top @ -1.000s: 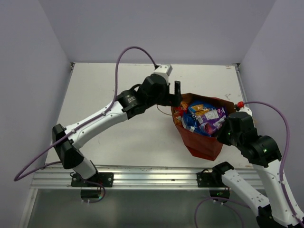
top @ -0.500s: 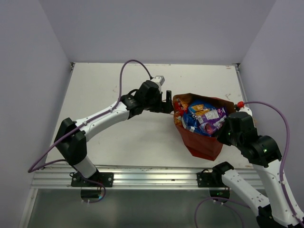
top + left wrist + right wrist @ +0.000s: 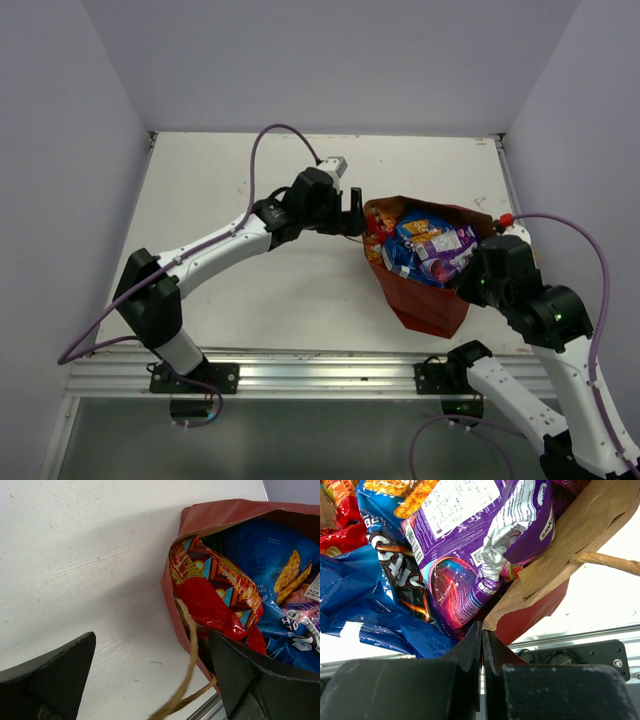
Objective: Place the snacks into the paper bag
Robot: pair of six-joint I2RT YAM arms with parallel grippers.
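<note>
From my station I count 1 paper bag (image 3: 430, 310) on the white surface (image 3: 300, 290), 2 arms and, inside the bag, 3 snack packs I can tell apart. They are 1 red pack with orange and teal patterning (image 3: 215, 590), 1 blue Doritos pack (image 3: 265, 555) and 1 purple pack (image 3: 485, 545). They overlap so tightly that any more are hidden. I see 2 string handles: 1 (image 3: 187, 645) looping up beside the red pack, 1 (image 3: 615, 562) off the kraft-lined side.

The bag sits on the right half of the surface, in front of the right arm. It stands upright on its base, with the open mouth facing up toward the overhead camera. All 3 packs lie in the mouth: red against the left wall, blue in the middle, purple toward the right.

The left claw (image 3: 152, 645) is spread wide and holds nothing. It hangs just left of the bag's rim, with the string handle between its fingers in the wrist view. The right claw (image 3: 481, 629) is pressed fully together at the bag's right rim, where the kraft edge runs into its tips and looks pinched.
</note>
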